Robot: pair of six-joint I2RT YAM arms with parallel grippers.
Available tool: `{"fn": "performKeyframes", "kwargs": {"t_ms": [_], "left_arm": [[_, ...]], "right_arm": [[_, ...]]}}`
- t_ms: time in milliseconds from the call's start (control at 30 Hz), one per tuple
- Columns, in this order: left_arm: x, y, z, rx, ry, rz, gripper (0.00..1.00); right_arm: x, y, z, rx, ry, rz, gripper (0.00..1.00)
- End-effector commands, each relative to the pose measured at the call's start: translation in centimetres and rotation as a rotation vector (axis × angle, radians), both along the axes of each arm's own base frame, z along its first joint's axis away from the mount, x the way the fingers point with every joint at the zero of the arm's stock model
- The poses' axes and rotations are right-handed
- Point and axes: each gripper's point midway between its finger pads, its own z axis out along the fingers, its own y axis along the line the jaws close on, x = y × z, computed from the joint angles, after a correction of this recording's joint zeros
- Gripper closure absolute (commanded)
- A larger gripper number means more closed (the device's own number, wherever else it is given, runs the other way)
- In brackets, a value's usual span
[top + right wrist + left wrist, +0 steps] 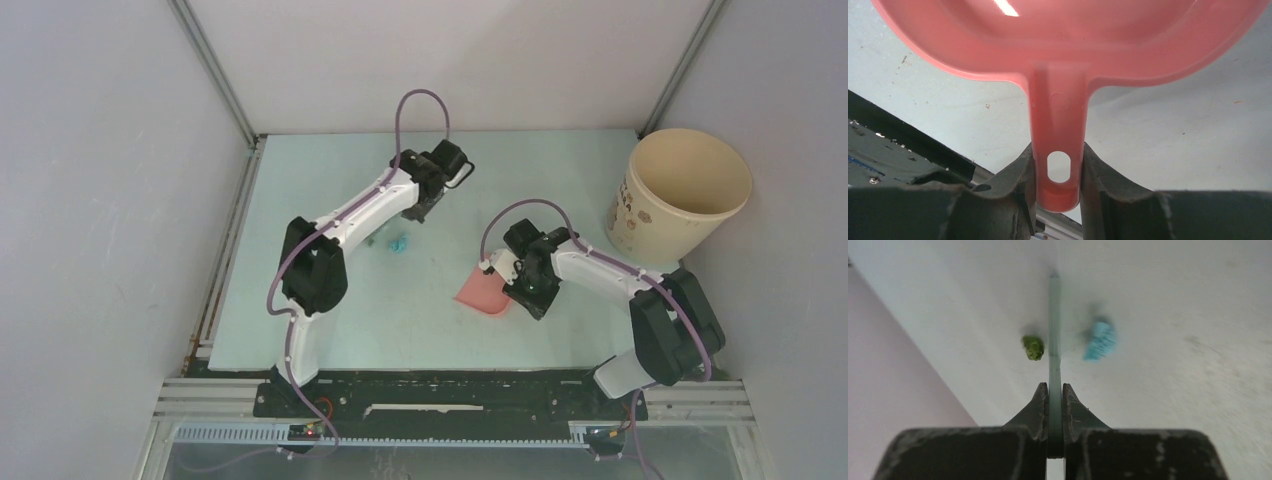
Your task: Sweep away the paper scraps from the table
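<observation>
While right fingers (1015, 180) clamp dustpan (1063, 45) | left fingers (1037, 407) clamp brush (1054, 325) | paper scraps (1033, 348) on table (1173, 300)

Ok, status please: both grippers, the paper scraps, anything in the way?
Left gripper shut on brush. Right gripper shut on dustpan. Green scrap and light blue scrap on table, either side of brush. Nothing seen blocking.
</observation>
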Motion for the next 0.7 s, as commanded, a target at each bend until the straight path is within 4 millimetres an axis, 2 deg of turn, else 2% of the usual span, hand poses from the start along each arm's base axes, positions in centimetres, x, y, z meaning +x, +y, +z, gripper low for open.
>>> {"fn": "performKeyframes", "kwargs": {"t_ms": [0,133,200,300,367,467,533,600,667], "left_arm": [[-4.7,-4.9,2.7,-0.202,0.075,-0.096,1.0],[-9.2,-9.9,5.5,-0.487,0.177,-0.162,1.0],[-11.3,-11.6,7.4,-0.618,0.224,-0.196,1.0],[-13.5,-12.6,10.7,-0.755,0.235,-0.23,1.0],[-14.3,-12.8,13.1,-0.831,0.205,-0.259,1.0],[-13.4,-10.9,15.6,-0.823,0.073,-0.225,1.0],[-11.6,-8.0,16.0,-0.72,-0.059,-0.148,1.0],[-10.1,-4.6,15.4,-0.579,-0.157,-0.068,1.0],[-8.6,-1.0,14.0,-0.392,-0.22,0.008,1.0]], "right_arm": [[-0.3,0.4,1.0,-0.002,0.04,0.025,1.0],[-0.4,0.5,1.4,0.006,0.038,0.023,1.0],[-0.5,0.6,1.4,0.013,0.044,0.022,1.0],[-0.6,0.7,1.4,0.022,0.05,0.018,1.0],[-0.6,0.8,1.4,0.028,0.053,0.017,1.0],[-0.5,0.9,1.2,0.03,0.055,0.016,1.0],[-0.5,1.0,1.1,0.037,0.06,0.015,1.0],[-0.5,1.0,0.8,0.041,0.061,0.013,1.0],[-0.6,1.0,0.6,0.043,0.066,0.012,1.0]]}}
